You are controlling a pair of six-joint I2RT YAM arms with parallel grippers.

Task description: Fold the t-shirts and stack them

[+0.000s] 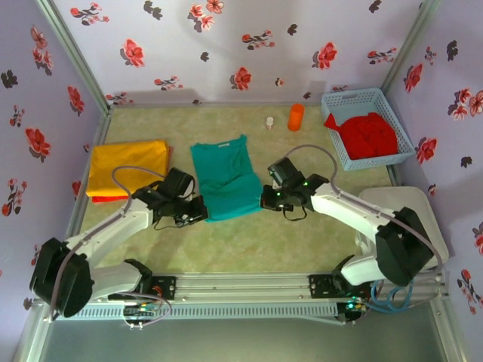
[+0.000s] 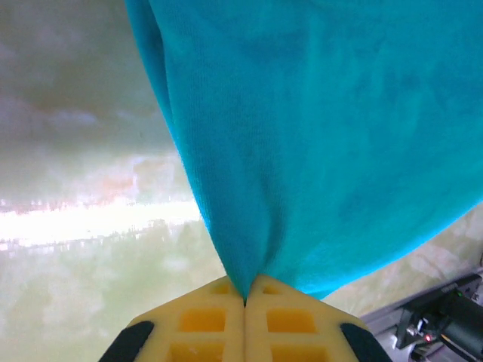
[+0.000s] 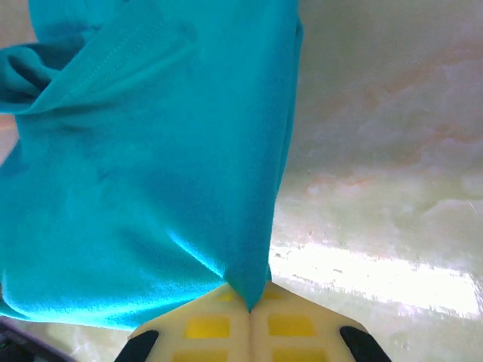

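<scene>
The teal shirt (image 1: 225, 181) lies at the middle of the bench (image 1: 249, 243), between the yellow shirt (image 1: 128, 167) on the left and the basket (image 1: 355, 94) on the right. Its two near corners are held. The left pincer (image 2: 244, 300) is clamped on the left corner and the right pincer (image 3: 250, 305) on the right, each with jaws closed on only a thin tip of cloth.

I judge that thin bite to be the main risk. If the corners are carried toward the far edge, the drag of the whole shirt may pull a tip free. That side would then drop and leave a crooked fold. If the two arms travel unevenly, the cloth would twist or bunch rather than lie flat. The yellow shirt lies just beside the left arm (image 1: 106, 230), so a wide swing there could ruffle it. The orange cylinder (image 1: 296, 117) and a small white thing (image 1: 269, 121) stand near the teal shirt's far edge, and a fold thrown too far could tip them.

Count:
- one bench
- two arms, two pincers
- one teal shirt
- one yellow shirt, folded, with a red edge (image 1: 106, 199) showing under its near side
- a red heap (image 1: 368, 136) in the basket, too crumpled to tell how many shirts
- one basket
- one orange cylinder
- one small white thing
</scene>
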